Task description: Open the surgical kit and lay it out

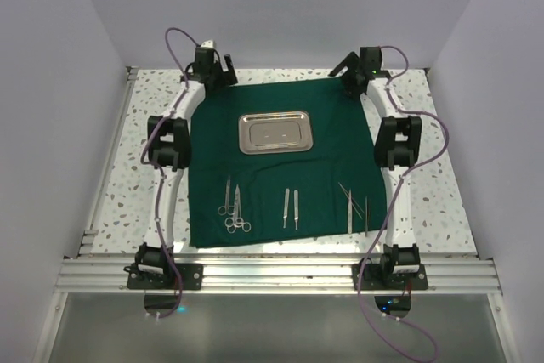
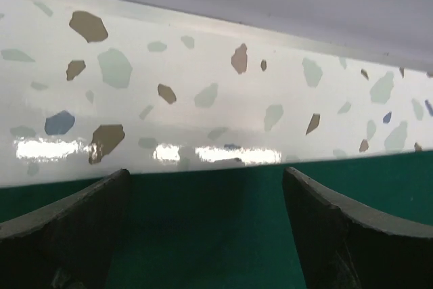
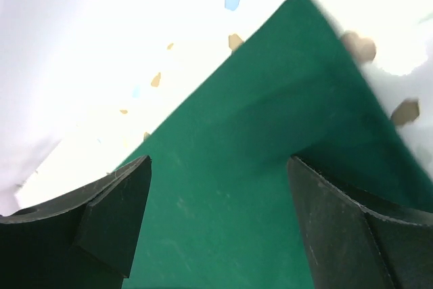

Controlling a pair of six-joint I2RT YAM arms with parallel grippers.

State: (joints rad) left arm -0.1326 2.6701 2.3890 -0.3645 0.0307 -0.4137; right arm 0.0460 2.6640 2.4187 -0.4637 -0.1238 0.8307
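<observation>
The dark green cloth (image 1: 340, 150) lies spread flat on the table. The shiny steel tray (image 1: 273, 133) sits on its far middle. Ring-handled scissors (image 1: 234, 208), two slim instruments (image 1: 291, 207) and tweezers (image 1: 355, 206) lie in a row along its near part. My left gripper (image 1: 223, 70) is open at the cloth's far left corner, with green cloth (image 2: 203, 235) between its fingers (image 2: 81, 235). My right gripper (image 1: 346, 68) is open at the far right corner, over the cloth's corner (image 3: 270, 133), nothing held.
The speckled white tabletop (image 1: 442, 201) surrounds the cloth. A metal rail (image 1: 280, 274) runs along the near edge by the arm bases. Pale walls enclose the table at the back and sides, close behind both grippers.
</observation>
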